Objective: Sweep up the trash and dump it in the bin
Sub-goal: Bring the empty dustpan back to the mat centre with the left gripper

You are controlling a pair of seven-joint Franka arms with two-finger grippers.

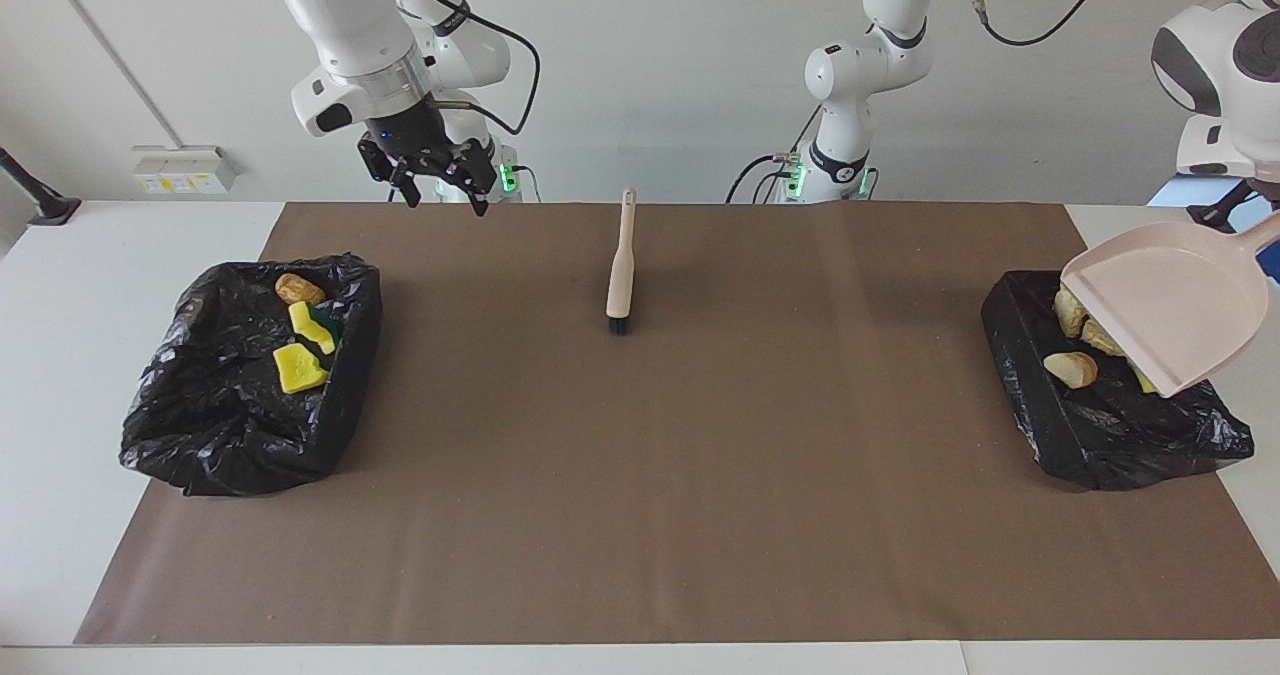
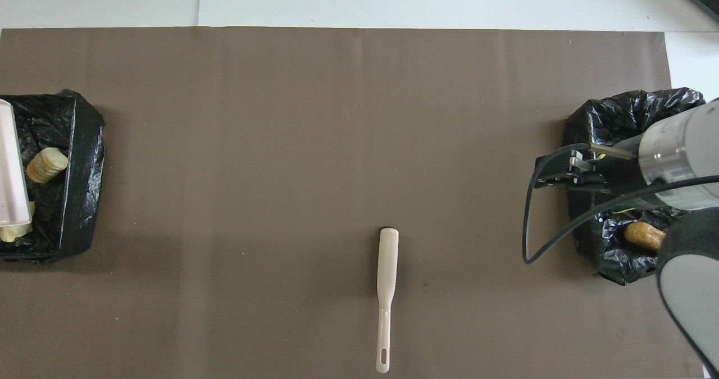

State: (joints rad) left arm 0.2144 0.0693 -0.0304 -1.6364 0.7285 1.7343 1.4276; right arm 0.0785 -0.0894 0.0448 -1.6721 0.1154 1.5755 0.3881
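A white table [image 1: 60, 285] carries a brown mat [image 1: 700, 475] — on it a brush [image 1: 621, 265] and two black-lined bins [image 1: 250, 375] [image 1: 1110, 425].

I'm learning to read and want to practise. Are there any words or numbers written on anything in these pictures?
No text can be read anywhere.
Wall box: it has yellow stickers, but their print is too small to read.
Brush, dustpan, black bin bags and brown mat: no words or numbers show on them.
Robot arms: no readable labels show.

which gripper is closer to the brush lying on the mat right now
The right. The right gripper hangs open toward its own arm's end from the brush; the left one, out of view, holds the dustpan over the bin.
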